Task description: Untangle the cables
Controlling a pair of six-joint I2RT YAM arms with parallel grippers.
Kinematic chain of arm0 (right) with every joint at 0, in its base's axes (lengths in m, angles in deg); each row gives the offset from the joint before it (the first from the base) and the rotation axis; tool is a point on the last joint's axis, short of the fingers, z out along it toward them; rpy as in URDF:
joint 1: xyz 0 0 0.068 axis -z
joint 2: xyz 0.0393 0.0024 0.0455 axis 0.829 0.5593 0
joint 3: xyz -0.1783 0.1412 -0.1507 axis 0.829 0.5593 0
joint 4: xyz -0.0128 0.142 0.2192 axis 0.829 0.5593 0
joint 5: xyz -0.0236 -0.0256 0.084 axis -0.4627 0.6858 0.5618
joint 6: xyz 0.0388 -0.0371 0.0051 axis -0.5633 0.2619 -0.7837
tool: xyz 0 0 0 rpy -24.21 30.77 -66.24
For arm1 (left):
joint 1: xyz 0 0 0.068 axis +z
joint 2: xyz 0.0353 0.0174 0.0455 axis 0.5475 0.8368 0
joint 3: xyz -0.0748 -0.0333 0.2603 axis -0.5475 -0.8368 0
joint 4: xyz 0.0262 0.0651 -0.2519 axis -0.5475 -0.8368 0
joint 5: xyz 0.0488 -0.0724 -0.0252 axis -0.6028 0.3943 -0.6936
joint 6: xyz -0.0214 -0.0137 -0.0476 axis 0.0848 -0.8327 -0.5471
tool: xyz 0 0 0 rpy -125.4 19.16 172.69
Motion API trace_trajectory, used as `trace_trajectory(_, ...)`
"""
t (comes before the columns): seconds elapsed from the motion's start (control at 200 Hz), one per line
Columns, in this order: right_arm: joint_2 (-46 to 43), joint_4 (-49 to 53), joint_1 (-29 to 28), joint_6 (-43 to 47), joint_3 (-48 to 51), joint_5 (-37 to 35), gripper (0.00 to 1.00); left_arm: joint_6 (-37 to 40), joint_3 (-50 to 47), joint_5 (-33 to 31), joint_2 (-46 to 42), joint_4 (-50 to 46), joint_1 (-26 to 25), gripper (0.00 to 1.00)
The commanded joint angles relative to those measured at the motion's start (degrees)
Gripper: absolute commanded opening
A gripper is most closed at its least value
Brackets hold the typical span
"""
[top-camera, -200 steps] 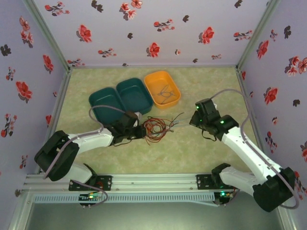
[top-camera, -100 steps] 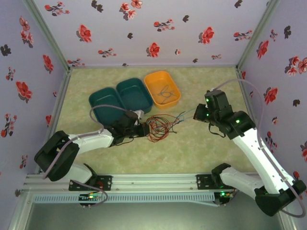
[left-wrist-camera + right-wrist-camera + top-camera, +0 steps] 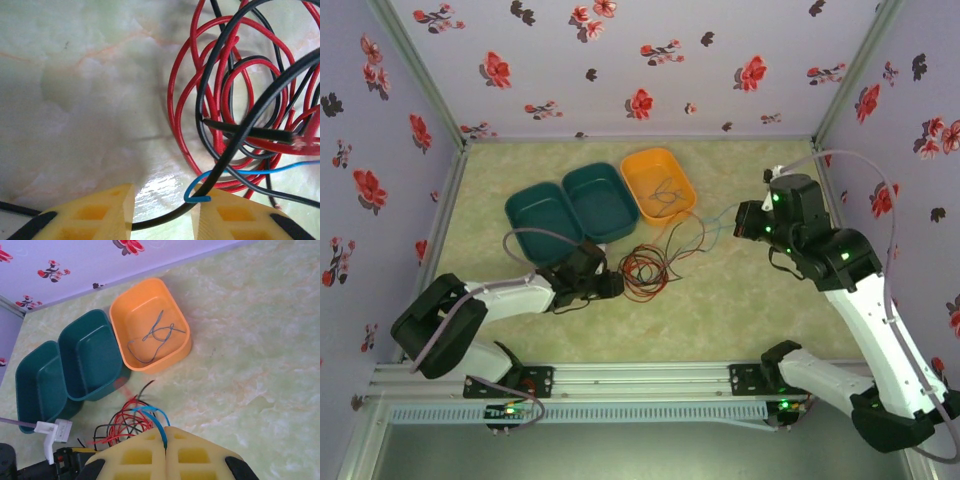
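Bare table (image 3: 740,320) lies open at the near centre and at the far left. Two teal trays (image 3: 563,200) and an orange tray (image 3: 640,170) block the far middle; the cables (image 3: 645,268) sprawl just near of them, one strand stretched rightward.

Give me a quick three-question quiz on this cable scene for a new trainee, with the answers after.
1. True or false: the right gripper pinches a blue cable.
2. Which tray holds a lone cable? A) orange tray B) teal tray
3. Fill in: on the left gripper, the jaws stand ___.
Key: 1 true; 2 A; 3 open.
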Motion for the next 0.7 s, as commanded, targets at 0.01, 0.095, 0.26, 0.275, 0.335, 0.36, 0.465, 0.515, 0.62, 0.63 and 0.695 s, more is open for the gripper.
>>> trace_trajectory(0.01, 0.9, 3.4, 0.4, 3.9, -6.3, 0.7, 0.00, 0.8, 0.0, -1.3, -0.4, -2.0, -0.4, 0.36)
trace_trajectory(0.095, 1.7, 5.0, 0.4, 5.5, -10.2, -0.4, 0.00, 1.1, 0.4, -1.3, 0.1, -2.4, -0.6, 0.36)
trace_trajectory(0.26, 4.1, 7.5, 0.4, 7.2, -16.4, 1.3, 0.00, 1.7, 0.4, -1.3, -0.3, -2.6, -1.1, 0.37)
trace_trajectory(0.275, 4.2, 7.7, 0.4, 7.3, -16.6, 1.5, 0.00, 1.8, 0.4, -1.3, -0.5, -2.6, -1.1, 0.37)
trace_trajectory(0.335, 4.7, 8.4, 0.4, 7.6, -17.6, 1.8, 0.00, 2.3, 0.4, -1.3, -1.2, -2.5, -1.3, 0.39)
trace_trajectory(0.36, 4.7, 8.6, 0.4, 7.7, -17.9, 1.7, 0.00, 2.5, 0.5, -1.3, -1.6, -2.5, -1.3, 0.39)
trace_trajectory(0.465, 4.9, 9.7, 0.4, 8.2, -19.1, 1.2, 0.00, 3.6, 0.8, -1.3, -3.2, -2.9, -1.4, 0.44)
trace_trajectory(0.515, 4.8, 10.1, 0.4, 8.4, -19.8, 1.1, 0.00, 4.5, 1.2, -1.3, -4.4, -3.6, -1.5, 0.47)
trace_trajectory(0.62, 4.8, 11.2, 0.4, 8.8, -20.4, 1.0, 0.00, 7.0, 3.2, -1.9, -7.8, -6.1, -1.4, 0.52)
trace_trajectory(0.63, 4.8, 11.2, 0.4, 8.8, -20.3, 1.0, 0.00, 7.3, 3.4, -2.1, -8.2, -6.5, -1.4, 0.52)
trace_trajectory(0.695, 4.7, 11.5, 0.4, 9.3, -20.0, 1.3, 0.00, 10.3, 5.5, -3.1, -10.8, -8.6, -1.4, 0.53)
